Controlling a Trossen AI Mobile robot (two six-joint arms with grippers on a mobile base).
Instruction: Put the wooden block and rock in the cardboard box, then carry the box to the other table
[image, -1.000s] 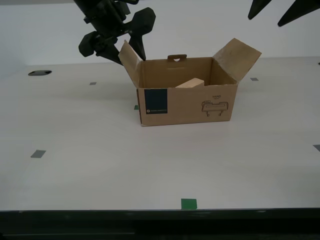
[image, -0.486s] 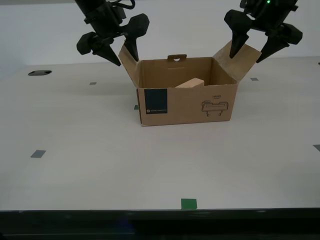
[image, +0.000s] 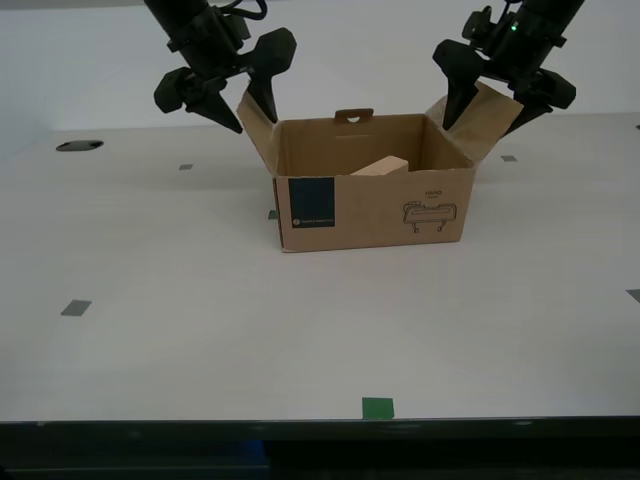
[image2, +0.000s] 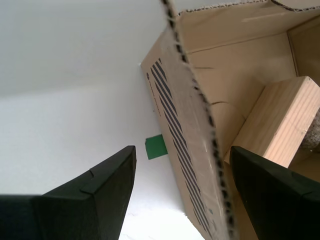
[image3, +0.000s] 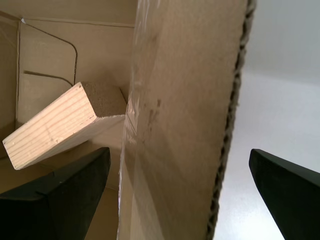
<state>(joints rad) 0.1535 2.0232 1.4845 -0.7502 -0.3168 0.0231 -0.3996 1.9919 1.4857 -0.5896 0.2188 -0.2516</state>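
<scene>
Both grippers standing wide open, my first gripper (image: 493, 103) straddling one side flap of the cardboard box (image: 372, 196), my second gripper (image: 240, 113) straddling the other flap, wooden block (image: 381, 168) leaning tilted inside the box.

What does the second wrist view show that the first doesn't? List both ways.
Second wrist view only: a green tape square on the table, black stripes on the flap. First wrist view only: a plain flap. Both: the wooden block inside the cardboard box, and a flap between the open fingers of my second gripper or my first gripper.
</scene>
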